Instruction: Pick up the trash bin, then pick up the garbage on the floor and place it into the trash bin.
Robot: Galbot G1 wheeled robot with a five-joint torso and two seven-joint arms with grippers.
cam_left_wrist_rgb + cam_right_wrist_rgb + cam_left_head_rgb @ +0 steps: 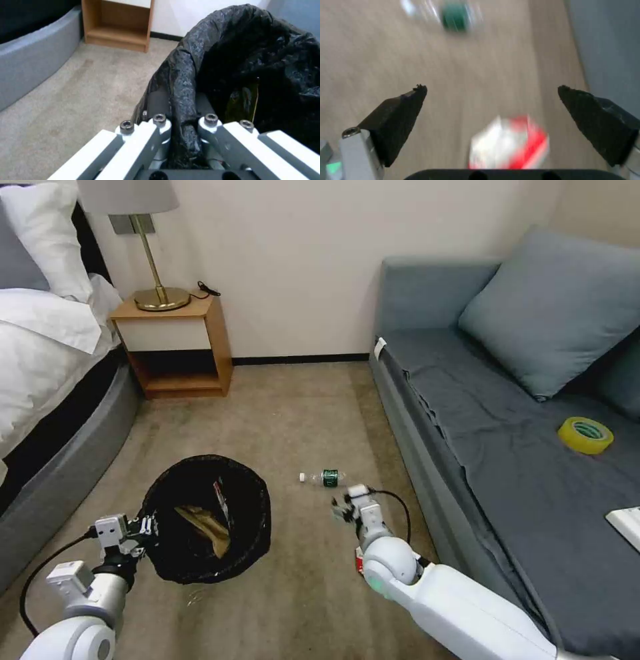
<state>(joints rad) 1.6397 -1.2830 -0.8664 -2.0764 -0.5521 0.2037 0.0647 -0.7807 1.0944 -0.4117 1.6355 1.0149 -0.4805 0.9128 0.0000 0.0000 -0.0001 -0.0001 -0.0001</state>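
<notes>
Left gripper (181, 120) clamped on the rim of the trash bin (200, 513), fingers (160, 120) pinching the bunched black liner with one either side of the wall; bin held at the robot's lower left above the carpet (300, 413), a brown paper bag (207, 527) and a reddish packet already inside. Right gripper (491, 100) spread wide and empty, dark fingertips (406, 105) well apart, hovering low over the floor beside the grey sofa (507, 447). Directly under it, a red-and-white packet (510, 145) on the carpet, between the two fingers but nearer the wrist than the tips. Farther ahead, a small clear bottle with a green label (325, 477) lying on its side, apart from both grippers.

Risks, as a judgement: flat packet likely to slide or fold under the tips instead of lifting if the descent lands too far forward; thin liner liable to slip in the left grip and let the bin tilt or drop; round bottle prone to rolling if nudged.

Right wrist view gives the packet's place between the fingers, whereas in the head view barely a red edge peeks out beside the forearm. Left wrist view gives the pinch on the liner up close; head view alone gives the bin's contents and a yellow tape roll (585, 435) on the sofa
</notes>
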